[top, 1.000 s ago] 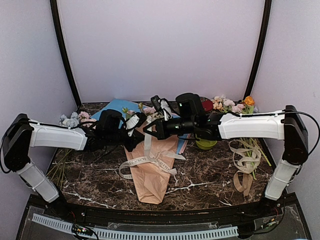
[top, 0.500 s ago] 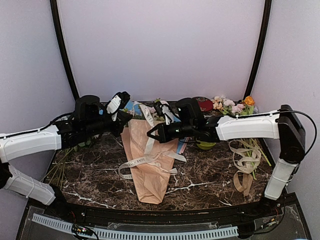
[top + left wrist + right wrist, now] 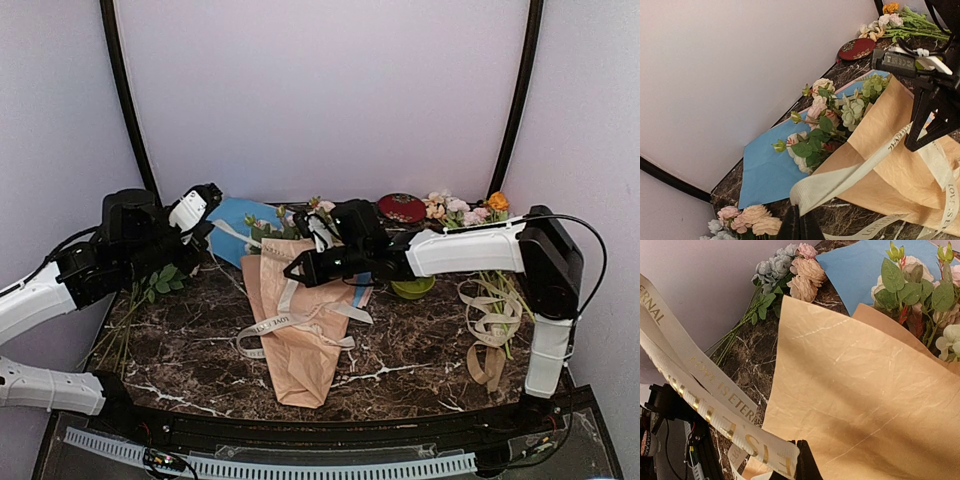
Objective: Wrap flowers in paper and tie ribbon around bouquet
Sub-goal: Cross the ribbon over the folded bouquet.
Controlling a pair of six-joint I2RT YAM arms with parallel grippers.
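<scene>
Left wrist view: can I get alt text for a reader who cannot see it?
The left tool, shut, grips a cream lettered ribbon that stretches across a tan paper cone holding pink and cream flowers. A light blue sheet lies behind the cone on the dark marble table.
</scene>
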